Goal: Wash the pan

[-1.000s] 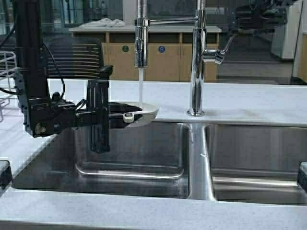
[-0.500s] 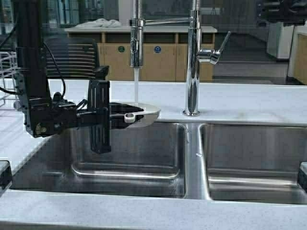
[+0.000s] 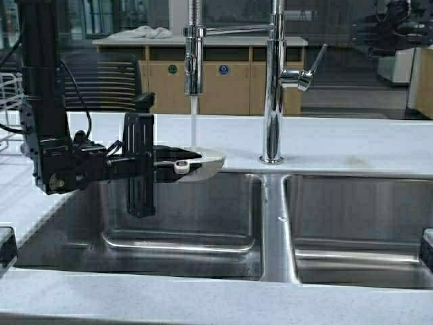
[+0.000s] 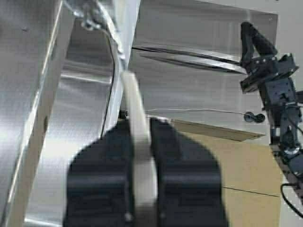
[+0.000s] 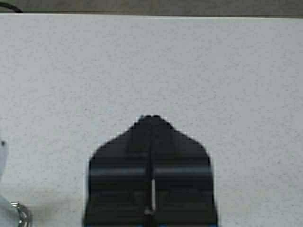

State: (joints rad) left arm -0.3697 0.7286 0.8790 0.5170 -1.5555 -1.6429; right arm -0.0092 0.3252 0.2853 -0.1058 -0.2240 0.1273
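The cream-white pan (image 3: 211, 161) is held level over the back of the left sink basin (image 3: 203, 217). A stream of water (image 3: 193, 125) from the tap's spray head (image 3: 193, 61) runs into it. My left gripper (image 3: 177, 164) is shut on the pan's handle. In the left wrist view the cream handle (image 4: 135, 109) runs between the black fingers of the left gripper (image 4: 139, 125). My right gripper (image 5: 151, 118) is shut and empty above the white counter (image 5: 151, 56). A dark arm (image 3: 392, 30) shows at the top right of the high view.
The chrome tap column (image 3: 274, 101) stands between the two basins, its lever (image 3: 308, 74) pointing right. The right basin (image 3: 358, 217) holds nothing. A wire rack (image 3: 7, 101) stands at the far left. The white counter (image 3: 203, 305) runs along the front.
The sink and tap have shifted slightly left in the high view, so the robot has moved a little. The dark arm at the top right has drawn away from the tap lever. The pan stays under the water.
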